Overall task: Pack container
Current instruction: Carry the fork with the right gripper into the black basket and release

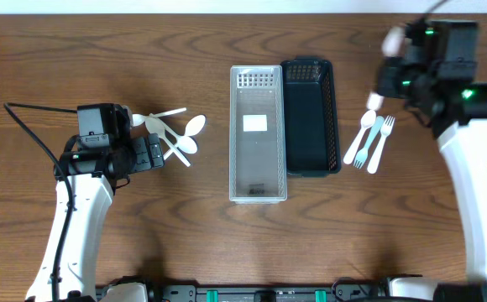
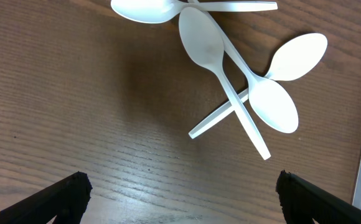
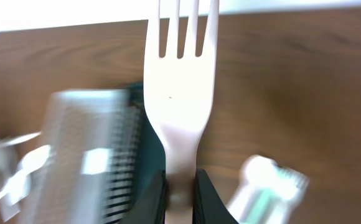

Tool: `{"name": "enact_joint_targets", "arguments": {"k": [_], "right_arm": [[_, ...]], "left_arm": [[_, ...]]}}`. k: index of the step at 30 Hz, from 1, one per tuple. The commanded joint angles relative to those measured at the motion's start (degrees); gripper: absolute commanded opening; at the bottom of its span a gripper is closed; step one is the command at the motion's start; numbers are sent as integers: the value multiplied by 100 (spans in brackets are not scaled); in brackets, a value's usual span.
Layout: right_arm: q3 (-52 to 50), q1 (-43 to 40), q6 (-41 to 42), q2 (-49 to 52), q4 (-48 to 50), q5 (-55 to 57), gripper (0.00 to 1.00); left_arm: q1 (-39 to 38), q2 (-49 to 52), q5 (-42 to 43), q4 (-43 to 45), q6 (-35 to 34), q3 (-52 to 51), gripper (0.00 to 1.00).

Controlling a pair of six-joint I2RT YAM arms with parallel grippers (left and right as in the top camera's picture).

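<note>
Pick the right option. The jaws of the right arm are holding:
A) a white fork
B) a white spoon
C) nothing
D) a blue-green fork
A: in the right wrist view the white fork stands tines up, clamped by its handle between the jaws of the right gripper.

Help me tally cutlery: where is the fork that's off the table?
In the right wrist view, the fork stands tines-up, clamped by its handle in the right gripper, above the table right of the dark basket.
</note>
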Motion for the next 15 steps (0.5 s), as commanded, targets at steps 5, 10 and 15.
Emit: {"name": "enact_joint_targets", "arguments": {"k": [5, 10, 15], "right_arm": [[-229, 1652, 496, 1132, 295, 1154, 1], [-225, 1775, 581, 2107, 686, 1333, 1], [-140, 1670, 562, 2006, 684, 874, 49]], "left_arm": [[22, 22, -70, -9, 57, 98, 98], [22, 22, -70, -9, 57, 98, 98], [22, 22, -68, -9, 59, 98, 98]]}}
